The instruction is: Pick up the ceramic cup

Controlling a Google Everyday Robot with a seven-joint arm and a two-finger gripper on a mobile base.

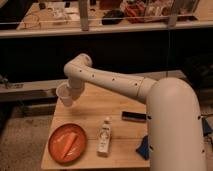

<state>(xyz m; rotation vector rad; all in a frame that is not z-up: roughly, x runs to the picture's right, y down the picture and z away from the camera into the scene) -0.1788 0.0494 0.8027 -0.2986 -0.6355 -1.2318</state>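
The ceramic cup (63, 94) is small, plain and white. It sits at the end of my arm, tilted, over the far left corner of the wooden table (102, 106). My gripper (70, 96) is closed around the cup's right side and holds it just above the table top. My white arm reaches in from the lower right and hides most of the gripper.
An orange plate (54, 151) with an orange item on it lies at the front left. A white labelled bottle (104, 136) lies beside it. A black flat object (134, 116) and a blue object (143, 148) are at the right. A dark shelf unit stands behind the table.
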